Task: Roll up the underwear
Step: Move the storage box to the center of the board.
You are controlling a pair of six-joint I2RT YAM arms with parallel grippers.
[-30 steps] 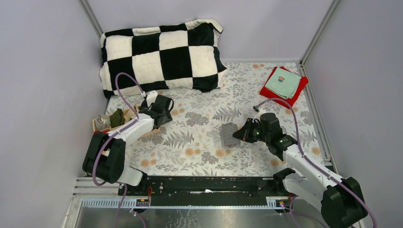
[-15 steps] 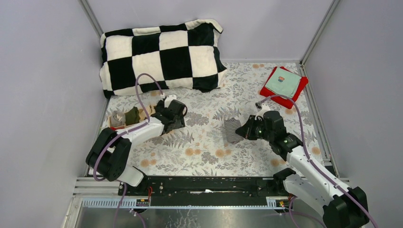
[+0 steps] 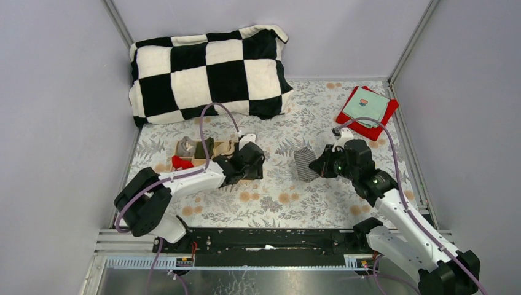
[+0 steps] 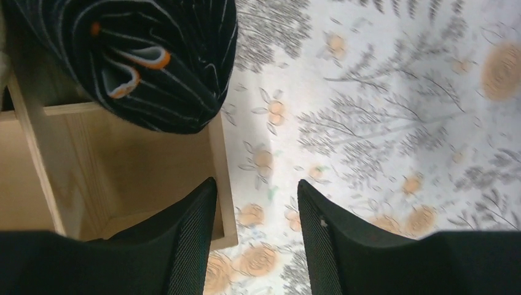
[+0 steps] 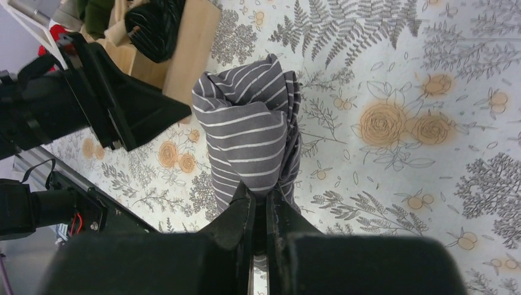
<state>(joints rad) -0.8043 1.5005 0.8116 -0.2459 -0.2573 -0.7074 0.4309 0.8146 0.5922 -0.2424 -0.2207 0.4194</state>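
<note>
The right gripper was clamped tight on the lower end of the grey roll, a striped pair of shorts wound into a bundle, held out over the floral sheet near the table's middle. Whether the roll touched the sheet could not be told. Just to its left the left gripper stood spread and held nothing, one finger over the inside of a wooden box and the other outside its wall. The black roll, pinstriped, sat in that box's end compartment. A checked pillow lay at the back, and a teal cloth on a red cloth at the back right.
</note>
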